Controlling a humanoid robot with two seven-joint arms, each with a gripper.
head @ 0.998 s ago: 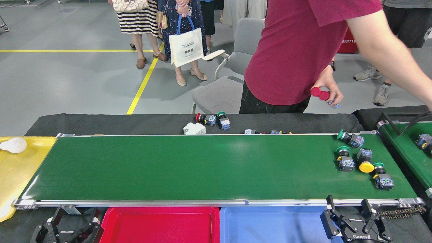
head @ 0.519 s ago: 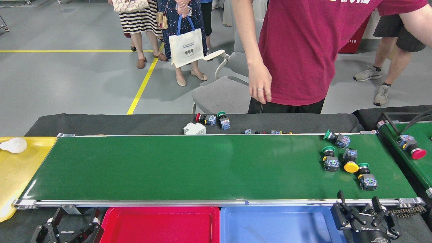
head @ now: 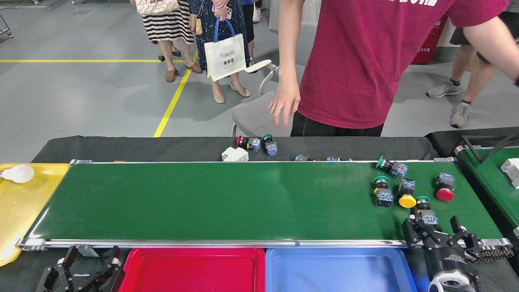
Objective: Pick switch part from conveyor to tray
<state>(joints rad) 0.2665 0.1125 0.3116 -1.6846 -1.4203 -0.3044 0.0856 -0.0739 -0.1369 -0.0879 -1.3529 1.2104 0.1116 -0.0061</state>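
So the conveyor (head: 227,198) is a long matte dark-green belt with shiny silver rails. Five chunky push-button switch parts sit bunched at its right end: three green-capped (head: 381,190), one with a round yellow cap (head: 406,194), one red mushroom cap (head: 445,187). Right gripper (head: 436,232), black and bony-looking, is spread wide over the belt's near edge, holding nothing, nearest green switch (head: 425,211) just beyond its fingers. Left gripper (head: 79,271) sits low beside the glossy red tray (head: 194,269), fingers apart and empty. A smooth blue tray (head: 336,269) sits next to it
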